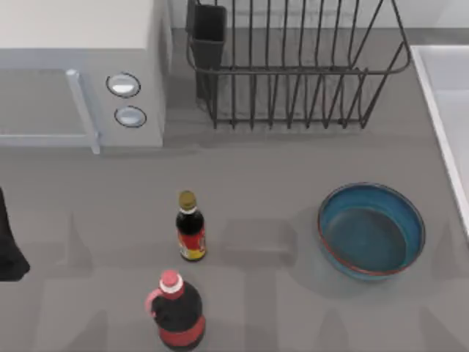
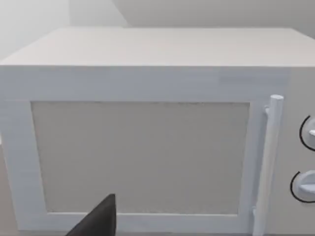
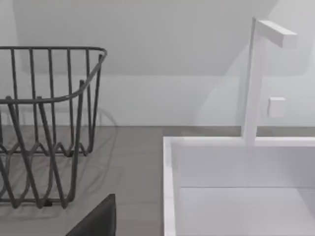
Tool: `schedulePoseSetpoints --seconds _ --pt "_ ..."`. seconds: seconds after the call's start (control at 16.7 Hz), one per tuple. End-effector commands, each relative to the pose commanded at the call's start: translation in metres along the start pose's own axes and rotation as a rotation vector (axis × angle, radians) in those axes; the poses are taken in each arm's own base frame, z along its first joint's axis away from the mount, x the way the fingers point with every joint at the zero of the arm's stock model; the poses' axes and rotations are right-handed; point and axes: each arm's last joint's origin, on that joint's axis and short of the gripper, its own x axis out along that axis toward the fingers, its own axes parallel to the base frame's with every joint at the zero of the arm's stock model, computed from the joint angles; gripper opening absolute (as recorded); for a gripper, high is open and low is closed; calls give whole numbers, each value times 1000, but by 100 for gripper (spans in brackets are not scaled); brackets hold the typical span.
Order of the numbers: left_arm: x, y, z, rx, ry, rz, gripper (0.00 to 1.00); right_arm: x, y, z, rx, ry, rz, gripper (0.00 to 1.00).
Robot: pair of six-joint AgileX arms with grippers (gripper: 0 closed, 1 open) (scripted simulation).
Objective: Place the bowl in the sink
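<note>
The bowl (image 1: 371, 230) is blue-teal with a thin reddish-brown rim. It sits upright and empty on the grey counter toward the right. Just right of it runs the pale raised rim of the white sink (image 1: 448, 103), which is cut off by the picture's edge. In the right wrist view the sink (image 3: 170, 187) lies ahead to the right, with a dark part of my right gripper (image 3: 98, 219) low in front. My left arm (image 1: 9, 246) is a black shape at the far left edge, well away from the bowl. A dark part of my left gripper (image 2: 98, 221) faces the microwave door.
A white microwave (image 1: 80, 73) fills the back left. A black wire dish rack (image 1: 293, 66) stands at the back middle, left of the sink. Two dark bottles (image 1: 190, 227) (image 1: 176, 312) stand left of the bowl. A white faucet (image 3: 253, 78) rises behind the sink.
</note>
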Motion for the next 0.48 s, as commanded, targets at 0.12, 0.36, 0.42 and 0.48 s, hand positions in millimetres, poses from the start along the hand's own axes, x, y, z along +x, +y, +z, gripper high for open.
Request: schedulePoseSetpoints --seconds 0.12,0.36,0.42,0.48 --pt "0 0 0 0 0 0 100 0 0 0 0 0 0 100" --pt "0 0 0 0 0 0 100 1 3 19 26 94 23 100" --pt "0 0 0 0 0 0 100 3 4 28 36 139 31 100" --pt "0 0 0 0 0 0 100 5 5 38 48 193 40 100"
